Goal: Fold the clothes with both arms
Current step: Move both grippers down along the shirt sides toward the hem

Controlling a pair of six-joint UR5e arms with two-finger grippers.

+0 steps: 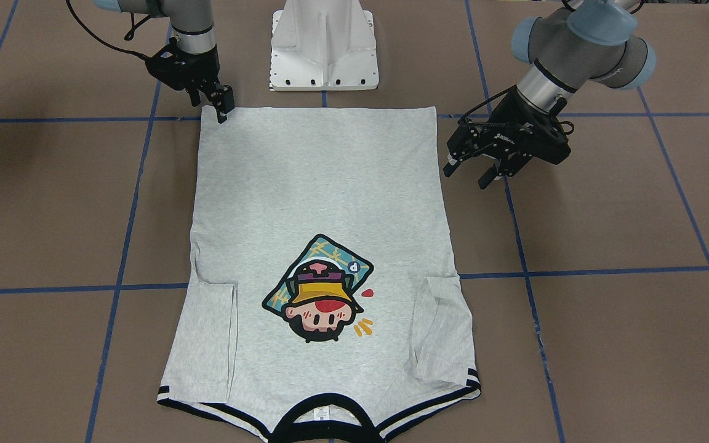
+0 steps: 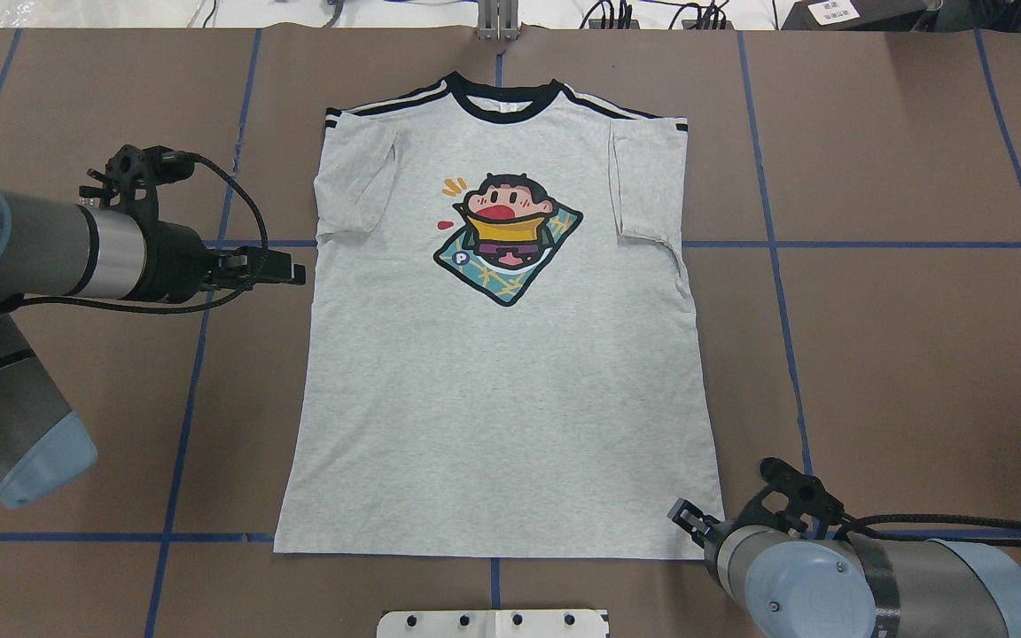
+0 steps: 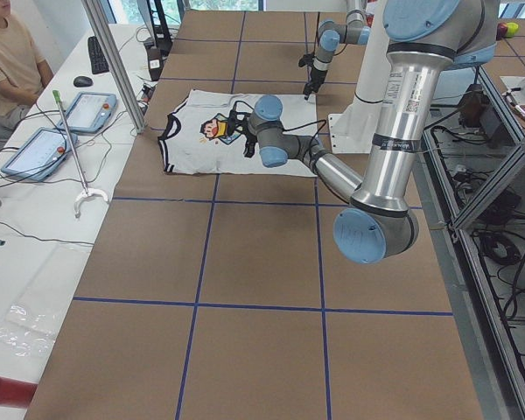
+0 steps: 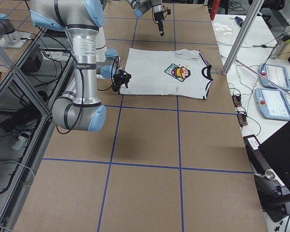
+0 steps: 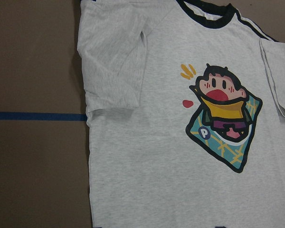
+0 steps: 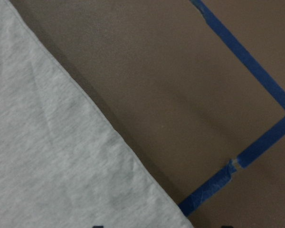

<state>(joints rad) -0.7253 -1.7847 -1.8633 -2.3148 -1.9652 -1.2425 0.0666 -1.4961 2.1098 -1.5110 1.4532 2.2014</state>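
The T-shirt [image 2: 502, 381] lies flat, print up, on the bench [image 2: 900, 354], with its collar away from my base and both sleeves folded inward. My left tool [image 1: 468, 175] hovers just beside the shirt's side edge, near the sleeve, fingers spread. My right tool [image 1: 224, 111] is at the hem corner on its side, fingers seemingly spread: one tip over cloth, one over bench.
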